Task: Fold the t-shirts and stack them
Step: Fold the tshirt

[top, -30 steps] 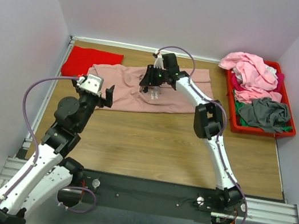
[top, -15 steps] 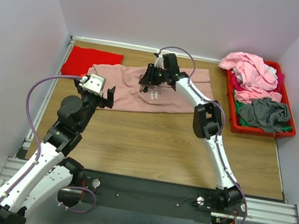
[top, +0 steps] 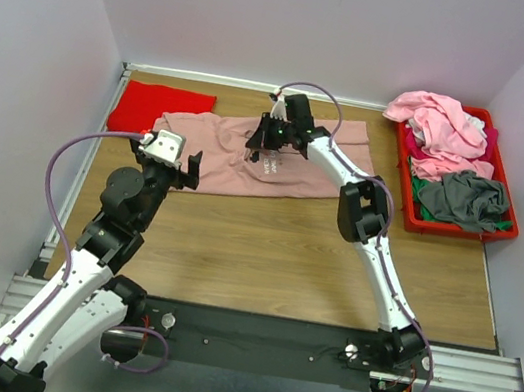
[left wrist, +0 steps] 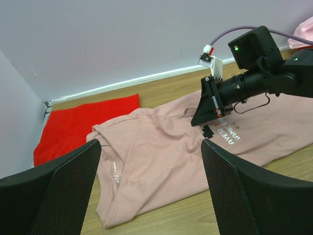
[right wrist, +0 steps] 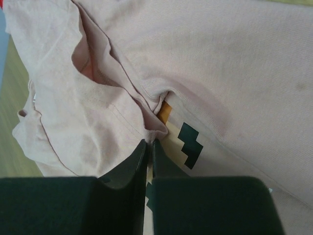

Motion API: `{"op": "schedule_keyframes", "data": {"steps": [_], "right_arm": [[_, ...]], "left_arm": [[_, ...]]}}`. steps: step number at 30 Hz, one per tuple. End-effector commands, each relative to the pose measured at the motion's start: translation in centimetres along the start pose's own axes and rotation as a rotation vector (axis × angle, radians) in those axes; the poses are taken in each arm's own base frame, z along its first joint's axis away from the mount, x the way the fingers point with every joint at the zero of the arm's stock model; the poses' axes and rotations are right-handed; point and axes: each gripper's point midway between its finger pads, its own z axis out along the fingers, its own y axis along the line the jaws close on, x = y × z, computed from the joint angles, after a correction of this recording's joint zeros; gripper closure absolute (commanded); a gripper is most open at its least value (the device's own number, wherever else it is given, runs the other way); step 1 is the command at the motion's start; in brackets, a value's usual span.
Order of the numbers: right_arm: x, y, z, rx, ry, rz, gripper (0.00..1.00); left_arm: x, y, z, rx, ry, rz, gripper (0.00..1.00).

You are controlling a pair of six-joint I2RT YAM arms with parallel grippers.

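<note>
A dusty-pink t-shirt (top: pixel 248 158) with a dark chest print lies spread across the back of the table; it also shows in the left wrist view (left wrist: pixel 161 161) and the right wrist view (right wrist: pixel 234 63). My right gripper (top: pixel 258 147) is shut on a fold of its fabric (right wrist: pixel 155 132) next to the print. My left gripper (top: pixel 188 171) is open and empty, just off the shirt's near left edge. A bright red t-shirt (top: pixel 159 107) lies flat at the back left, also in the left wrist view (left wrist: pixel 83 122).
A red plastic bin (top: pixel 501 236) stands at the right and holds light pink (top: pixel 437 125), grey (top: pixel 463 198), magenta and green clothes. White walls close the table at back and sides. Bare wood lies in front of the pink shirt.
My right gripper has closed on the fabric. My left gripper has stayed near the shirt's edge.
</note>
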Motion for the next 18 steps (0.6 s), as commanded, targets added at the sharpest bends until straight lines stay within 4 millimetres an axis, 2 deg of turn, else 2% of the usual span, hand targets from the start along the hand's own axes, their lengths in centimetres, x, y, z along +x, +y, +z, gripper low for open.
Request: {"op": "schedule_keyframes", "data": {"steps": [1, 8, 18], "right_arm": [[-1.8, 0.7, -0.9, -0.010, -0.034, -0.032, 0.89], [-2.9, 1.1, -2.0, -0.009, -0.051, -0.044, 0.88], [-3.6, 1.4, -2.5, -0.012, -0.065, -0.057, 0.89]], "left_arm": [[-0.2, 0.3, 0.0, -0.016, -0.012, -0.016, 0.09], [-0.2, 0.3, -0.1, -0.013, -0.015, -0.016, 0.09], [0.0, 0.2, 0.1, -0.011, -0.008, -0.015, 0.09]]}}
